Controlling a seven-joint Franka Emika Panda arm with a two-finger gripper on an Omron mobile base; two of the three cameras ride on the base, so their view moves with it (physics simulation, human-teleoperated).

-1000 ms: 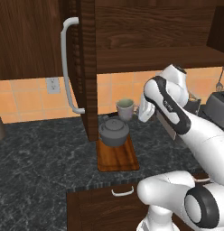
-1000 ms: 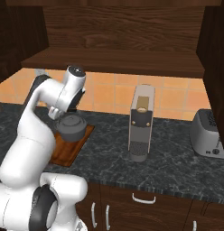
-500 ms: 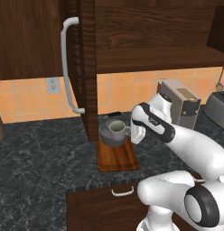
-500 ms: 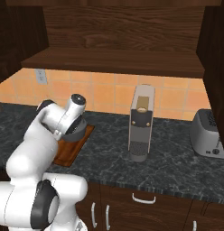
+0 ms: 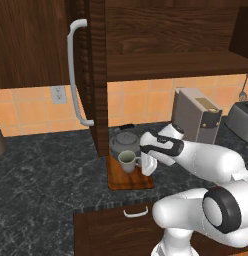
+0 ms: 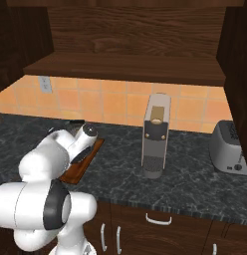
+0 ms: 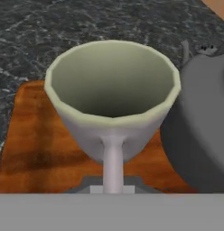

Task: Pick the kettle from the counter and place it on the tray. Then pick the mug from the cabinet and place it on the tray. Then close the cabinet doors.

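Note:
The off-white mug (image 7: 113, 97) with a pale greenish inside hangs upright low over the reddish-brown tray (image 7: 37, 149); whether it touches the wood I cannot tell. My gripper (image 7: 113, 184) is shut on the mug's loop handle. The dull-grey kettle (image 7: 199, 131) stands on the tray close beside the mug. In the left base view the mug (image 5: 127, 159) is in front of the kettle (image 5: 123, 141) on the tray (image 5: 127, 179), with my gripper (image 5: 147, 163) to its right. The cabinet (image 5: 171, 64) stands open, its door (image 5: 41, 45) swung out to the left.
A boxy grey coffee machine (image 5: 198, 119) and a toaster (image 5: 241, 115) stand on the dark counter (image 5: 41, 175) to the right of the tray. The door's long bar handle (image 5: 72, 75) hangs higher up, to the left of the tray. The other cabinet door (image 6: 238, 64) is open at the right.
My arm has come over from behind the kettle to the tray with the mug in the gripper, bringing the mug in front of the kettle. The kettle and tray have stayed put.

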